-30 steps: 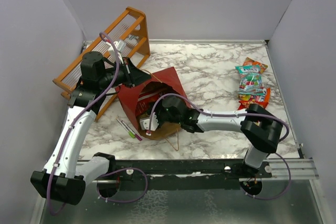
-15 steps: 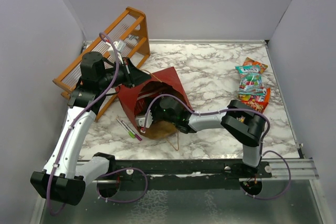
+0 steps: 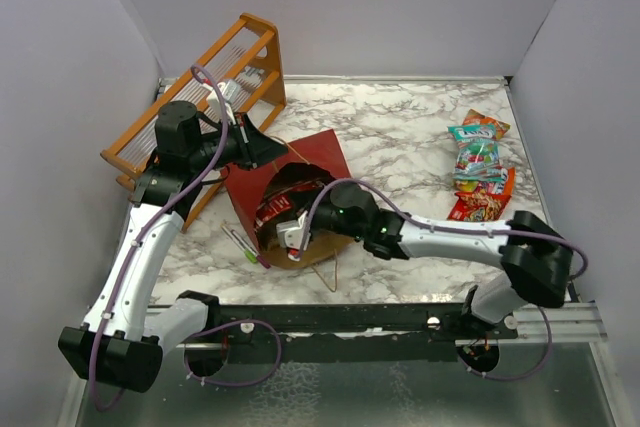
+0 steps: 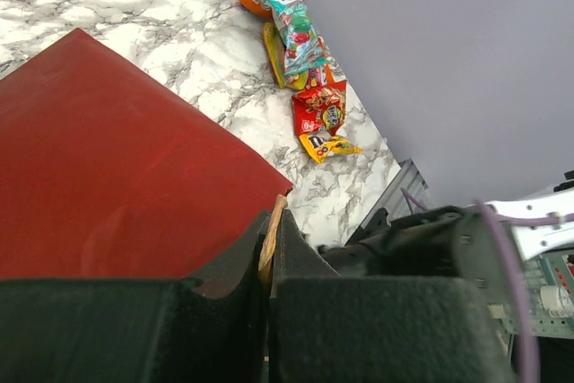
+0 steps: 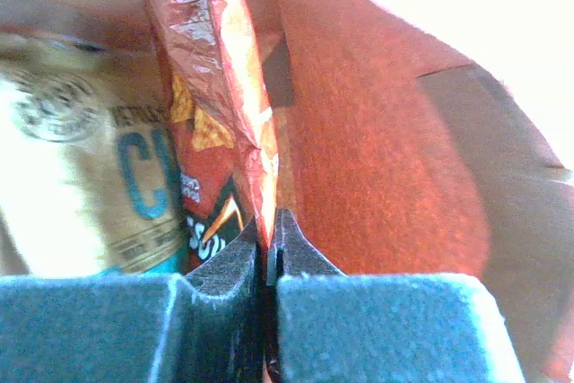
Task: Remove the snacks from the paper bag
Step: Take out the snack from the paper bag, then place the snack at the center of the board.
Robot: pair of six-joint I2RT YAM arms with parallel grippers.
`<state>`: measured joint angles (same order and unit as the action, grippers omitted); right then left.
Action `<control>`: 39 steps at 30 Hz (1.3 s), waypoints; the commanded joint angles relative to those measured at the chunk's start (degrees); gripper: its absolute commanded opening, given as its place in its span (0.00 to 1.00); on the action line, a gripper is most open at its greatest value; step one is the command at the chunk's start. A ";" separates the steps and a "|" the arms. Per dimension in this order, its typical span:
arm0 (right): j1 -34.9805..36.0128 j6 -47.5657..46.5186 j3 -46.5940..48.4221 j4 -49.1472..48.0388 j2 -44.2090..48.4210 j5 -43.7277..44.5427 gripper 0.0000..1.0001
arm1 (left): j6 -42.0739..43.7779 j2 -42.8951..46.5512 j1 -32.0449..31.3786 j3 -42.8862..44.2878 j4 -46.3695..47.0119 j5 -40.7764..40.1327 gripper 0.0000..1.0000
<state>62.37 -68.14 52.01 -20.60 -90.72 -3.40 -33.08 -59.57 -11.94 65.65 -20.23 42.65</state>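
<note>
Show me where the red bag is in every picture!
Top external: the bag sits left of centre, mouth open.
Left wrist: its red side fills the left half.
Right wrist: only its inside wall, on the right.
Landmark: the snack pile, right in the top view, top middle in the left wrist view; absent from the right wrist.

My left arm (image 3: 135, 247) rises forward with the elbow bent, left gripper (image 4: 269, 221) clamped on the paper bag (image 4: 108, 159) rim. My right arm (image 3: 450, 237) stretches low toward the left, right gripper (image 5: 272, 230) pinching a red snack packet (image 5: 206, 69).
</note>
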 commanded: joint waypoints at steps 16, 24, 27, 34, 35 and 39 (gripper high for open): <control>2.67 33.55 0.95 26.90 49.82 -11.26 0.01 | 0.76 -0.48 0.37 0.33 2.21 -0.18 0.00; 2.67 28.81 1.71 8.04 49.31 32.18 0.01 | 0.69 -0.25 0.34 0.52 1.71 -0.03 0.00; 2.37 16.21 -2.57 -8.77 44.65 45.77 0.01 | 0.51 -0.02 0.34 0.42 1.66 -0.20 0.00; -19.71 35.72 7.96 8.69 30.58 38.92 0.01 | -0.27 -0.63 0.30 0.53 2.24 0.58 0.00; -22.70 38.73 9.59 12.30 27.82 36.75 0.01 | -0.24 -0.56 0.29 0.73 2.18 0.54 0.00; -26.61 40.18 11.97 15.26 16.87 36.74 0.01 | 0.16 -0.34 0.34 1.12 1.41 0.11 0.00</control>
<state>40.16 -36.29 59.27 -12.10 -65.91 34.98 -32.95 -60.23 -11.94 65.65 -19.79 42.65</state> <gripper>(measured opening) 0.016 0.010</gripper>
